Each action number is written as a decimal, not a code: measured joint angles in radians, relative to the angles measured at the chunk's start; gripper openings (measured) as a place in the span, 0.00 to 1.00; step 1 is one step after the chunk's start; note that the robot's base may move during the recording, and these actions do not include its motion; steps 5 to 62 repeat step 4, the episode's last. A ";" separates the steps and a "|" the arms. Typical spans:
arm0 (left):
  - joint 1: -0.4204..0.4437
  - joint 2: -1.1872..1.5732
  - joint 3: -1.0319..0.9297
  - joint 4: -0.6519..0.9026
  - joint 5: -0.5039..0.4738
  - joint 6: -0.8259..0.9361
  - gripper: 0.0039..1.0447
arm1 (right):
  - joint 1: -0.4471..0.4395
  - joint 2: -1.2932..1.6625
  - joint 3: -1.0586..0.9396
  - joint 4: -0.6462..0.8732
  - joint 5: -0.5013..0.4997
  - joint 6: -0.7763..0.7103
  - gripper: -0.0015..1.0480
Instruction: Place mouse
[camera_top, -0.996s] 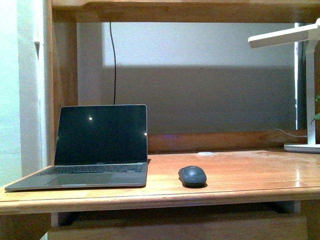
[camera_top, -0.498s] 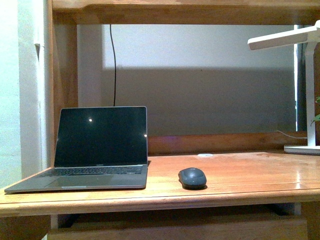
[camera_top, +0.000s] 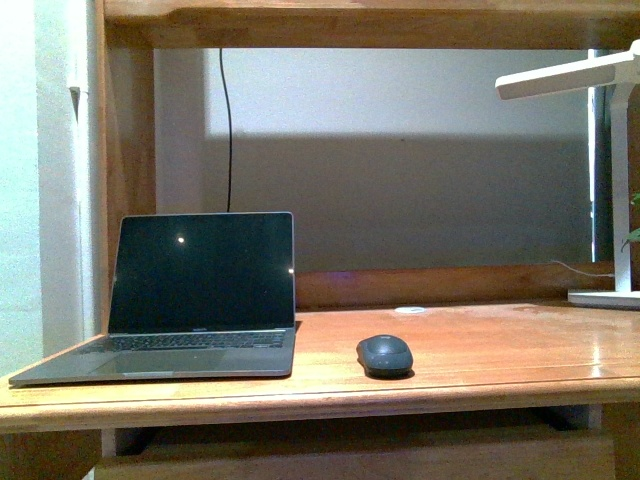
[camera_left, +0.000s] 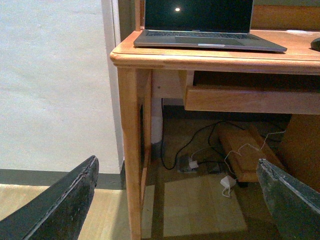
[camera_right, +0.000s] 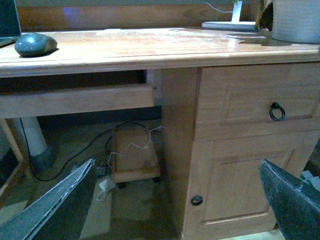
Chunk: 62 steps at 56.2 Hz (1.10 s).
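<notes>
The small dark grey mouse lies on the wooden desk, just right of the open laptop. It also shows in the right wrist view on the desk top, and its edge shows in the left wrist view. Neither arm shows in the front view. My left gripper is open and empty, low in front of the desk's left leg. My right gripper is open and empty, low in front of the desk's cabinet door.
A white desk lamp stands at the desk's right end. A pull-out tray sits under the top, a drawer and cabinet to its right. Cables and a wooden stand lie on the floor below.
The front view has not shifted since a moment ago; the mouse and laptop have not moved on the desk.
</notes>
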 joint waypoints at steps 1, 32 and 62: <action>0.000 0.000 0.000 0.000 0.000 0.000 0.93 | 0.000 0.000 0.000 0.000 0.000 0.000 0.93; 0.000 0.000 0.000 0.000 0.000 0.000 0.93 | 0.000 0.000 0.000 0.000 0.000 0.000 0.93; 0.000 0.000 0.000 0.000 0.000 0.000 0.93 | 0.000 0.000 0.000 0.000 0.000 0.000 0.93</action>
